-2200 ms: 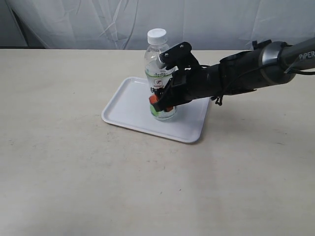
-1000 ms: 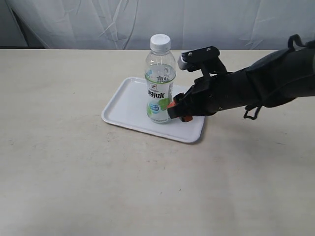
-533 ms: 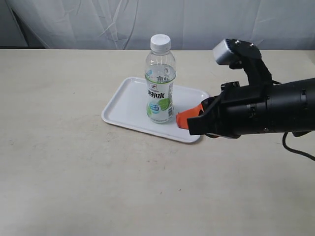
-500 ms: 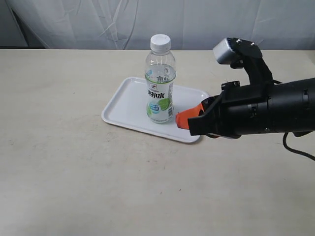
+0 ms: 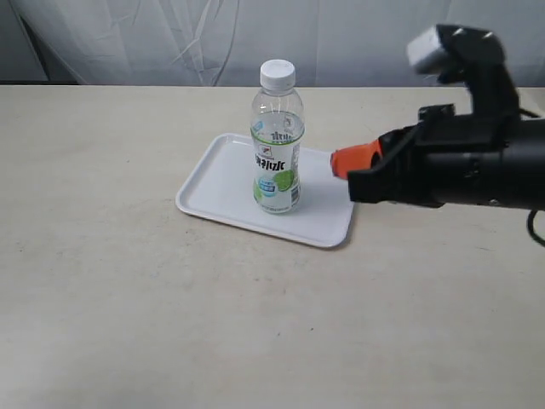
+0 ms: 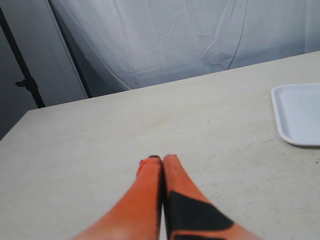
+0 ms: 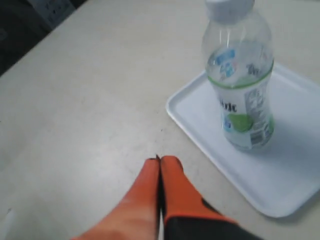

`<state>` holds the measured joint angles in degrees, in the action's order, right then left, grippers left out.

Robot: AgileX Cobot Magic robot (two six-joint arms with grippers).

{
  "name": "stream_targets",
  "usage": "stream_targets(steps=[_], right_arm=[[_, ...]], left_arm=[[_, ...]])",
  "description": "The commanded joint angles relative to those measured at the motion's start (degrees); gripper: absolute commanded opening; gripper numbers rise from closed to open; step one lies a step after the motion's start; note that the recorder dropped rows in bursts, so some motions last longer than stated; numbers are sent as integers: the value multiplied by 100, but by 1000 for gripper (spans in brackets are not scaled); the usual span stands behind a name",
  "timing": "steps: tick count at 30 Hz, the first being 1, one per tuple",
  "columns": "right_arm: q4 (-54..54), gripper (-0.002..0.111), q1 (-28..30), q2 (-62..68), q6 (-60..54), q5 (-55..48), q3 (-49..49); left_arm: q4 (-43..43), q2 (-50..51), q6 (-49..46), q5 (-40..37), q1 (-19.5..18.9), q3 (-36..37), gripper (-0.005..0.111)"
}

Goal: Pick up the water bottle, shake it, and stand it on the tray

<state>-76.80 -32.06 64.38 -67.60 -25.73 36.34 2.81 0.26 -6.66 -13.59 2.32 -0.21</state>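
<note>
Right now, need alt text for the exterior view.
A capped water bottle stands upright on a white tray on a beige table. The orange-tipped right gripper hangs to the bottle's right, clear of it, holding nothing.

The water bottle (image 5: 277, 145) stands upright on the tray (image 5: 223, 179), open table (image 5: 128, 298) all around

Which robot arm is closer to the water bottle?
Right. The right end effector hangs shut beside the water bottle, near the edge of the tray. The left end effector is farther off over the table; its camera sees only a tray corner, no bottle.
</note>
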Motion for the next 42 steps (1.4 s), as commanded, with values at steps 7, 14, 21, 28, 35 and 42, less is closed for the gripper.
stream_targets(steps=[7, 14, 21, 28, 35, 42], right_arm=[[194, -1, 2085, -2632, -33, 309, -1264], [73, -1, 2747, -4124, 32, 1176, -2704], [-1036, -1, 2807, -5187, 32, 1944, -3634], [-1092, -1, 2807, -5893, -139, 2132, -3634], [-1028, -1, 2807, -6438, -139, 2069, -3634], [-1028, -1, 2807, -6438, -139, 1927, -3634]], left_arm=[[-15, -26, 19, -9, 2, 21, 0], [-15, -26, 19, -9, 2, 21, 0], [-15, -26, 19, -9, 2, 21, 0], [-15, -26, 19, -9, 2, 21, 0], [-15, -26, 9, -9, 2, 21, 0], [-15, -26, 20, -9, 2, 21, 0]])
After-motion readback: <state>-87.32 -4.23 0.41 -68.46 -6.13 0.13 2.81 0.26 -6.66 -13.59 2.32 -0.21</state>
